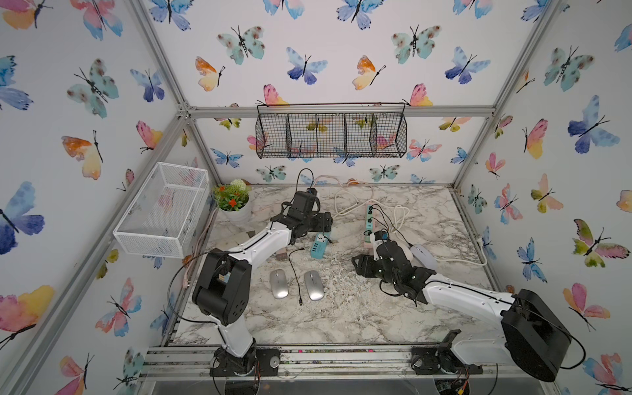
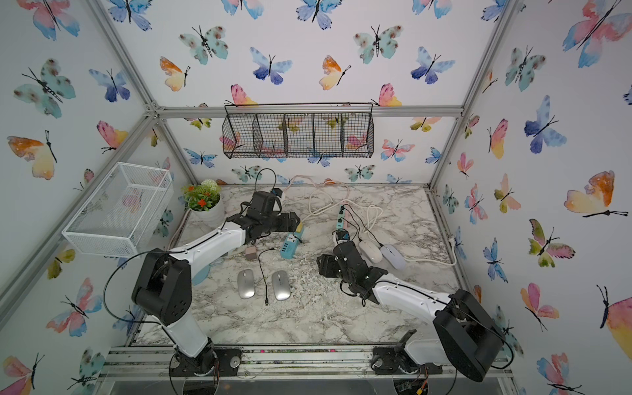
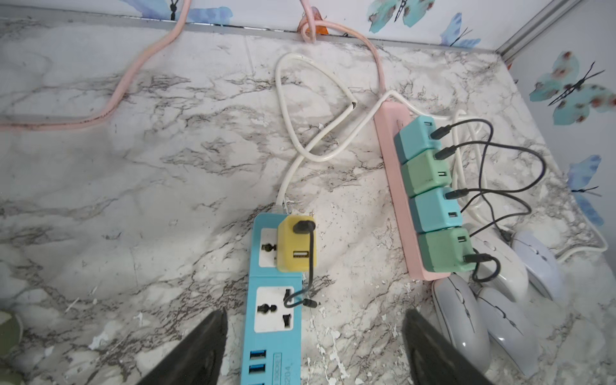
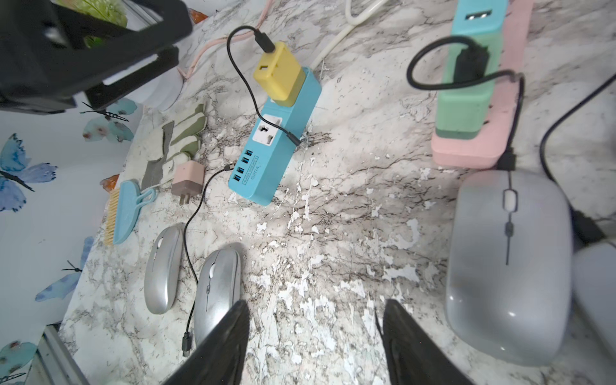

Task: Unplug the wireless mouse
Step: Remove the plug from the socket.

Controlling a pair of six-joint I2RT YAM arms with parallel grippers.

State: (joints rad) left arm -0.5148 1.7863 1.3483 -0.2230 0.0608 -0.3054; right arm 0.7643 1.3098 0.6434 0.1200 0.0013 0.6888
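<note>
Beside the pink power strip [image 4: 466, 153] on the surface [image 4: 333, 233] lay the grey mouse [image 4: 506, 266], light and probably slippery, its small stiff plug [image 4: 507, 161] at the nose judged the best hold, while both arms' jaws stood open and empty.

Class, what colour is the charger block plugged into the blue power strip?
Yellow. The charger block shows best in the left wrist view.

Hovering low, left pincer [image 3: 315, 313] and right pincer [image 4: 315, 303] stand jaws apart
</note>
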